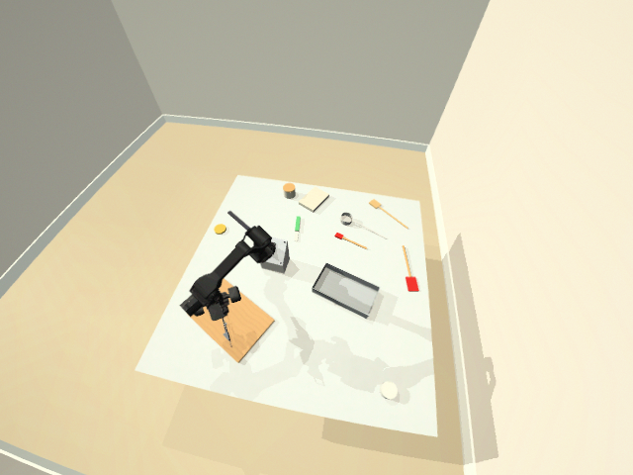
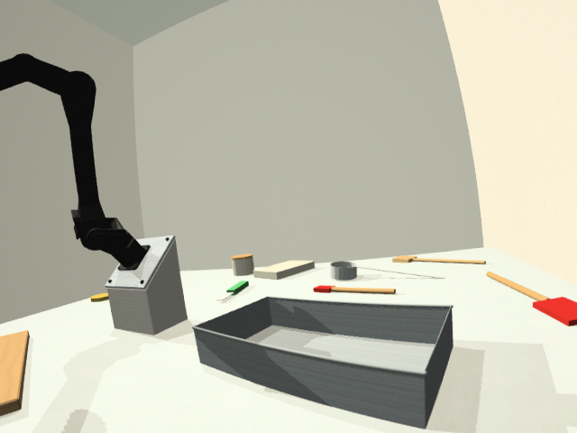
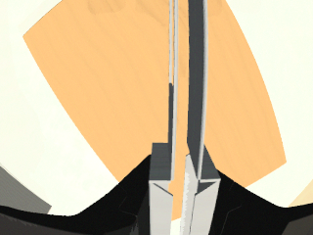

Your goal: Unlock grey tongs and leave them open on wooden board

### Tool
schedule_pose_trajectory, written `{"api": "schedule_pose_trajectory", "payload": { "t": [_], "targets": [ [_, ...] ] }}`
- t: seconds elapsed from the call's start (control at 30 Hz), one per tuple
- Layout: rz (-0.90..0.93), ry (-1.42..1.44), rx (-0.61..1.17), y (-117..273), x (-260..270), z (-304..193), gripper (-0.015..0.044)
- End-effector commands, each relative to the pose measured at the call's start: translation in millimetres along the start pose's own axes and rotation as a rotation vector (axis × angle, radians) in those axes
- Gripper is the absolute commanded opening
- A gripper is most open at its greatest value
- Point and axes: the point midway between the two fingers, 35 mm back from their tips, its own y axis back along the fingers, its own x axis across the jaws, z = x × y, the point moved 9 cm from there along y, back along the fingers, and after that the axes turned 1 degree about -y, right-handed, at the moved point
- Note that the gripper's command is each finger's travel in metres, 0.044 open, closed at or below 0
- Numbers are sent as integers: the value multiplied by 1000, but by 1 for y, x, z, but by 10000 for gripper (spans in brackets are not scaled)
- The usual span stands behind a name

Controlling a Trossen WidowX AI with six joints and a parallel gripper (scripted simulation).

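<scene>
The grey tongs are held in my gripper, which is shut on them. In the wrist view their two long arms run side by side away from the fingertips, with a narrow gap between them; their far ends are out of that view. In the top view they hang over the wooden board; their height above it is hard to tell. Whether the lock is released does not show. The roasting tin stands empty. The exterior view does not show the gripper.
The arm's grey base block stands between board and tin. Behind are a green-handled tool, a small red-headed tool and a sieve. A white round object stands at the front right.
</scene>
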Motion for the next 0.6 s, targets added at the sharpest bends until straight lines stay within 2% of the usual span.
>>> {"api": "schedule_pose_trajectory", "payload": {
  "t": [0.0,0.23,0.57],
  "targets": [
    [13,9,-9,-1,0,-2,-150],
    [172,59,-99,-17,5,-19,-150],
    [314,70,-356,-33,11,-47,-150]
  ]
}}
